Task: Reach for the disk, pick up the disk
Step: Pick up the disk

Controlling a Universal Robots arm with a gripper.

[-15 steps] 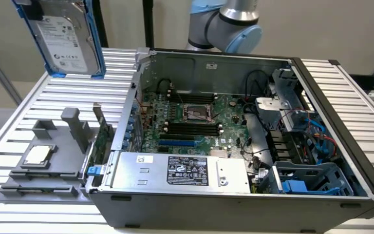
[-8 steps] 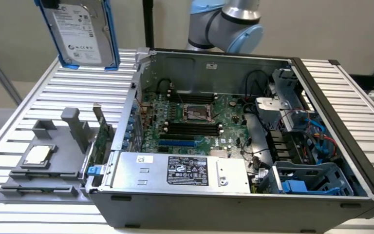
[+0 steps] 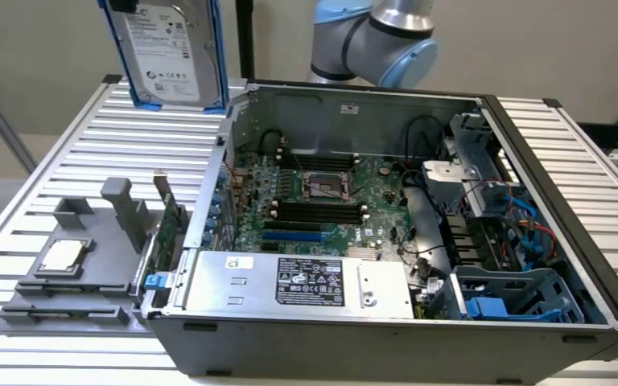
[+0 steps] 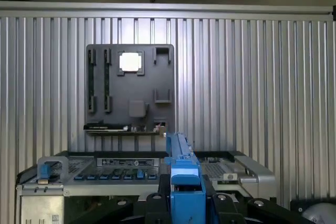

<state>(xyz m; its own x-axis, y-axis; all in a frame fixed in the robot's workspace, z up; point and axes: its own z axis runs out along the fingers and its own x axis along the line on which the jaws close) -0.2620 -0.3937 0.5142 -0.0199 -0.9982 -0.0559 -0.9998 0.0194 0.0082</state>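
Ribbed grey metal table (image 3: 73,153) lies well below the flat silver disk (image 3: 170,52) in its blue plastic frame. Black gripper (image 4: 186,192) clamps its edge; this thin hold could let it slip onto the table.

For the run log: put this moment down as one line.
gripper: shut on disk | disk: held upright in the air, clear of the open computer case, over the slatted table | pickup: done
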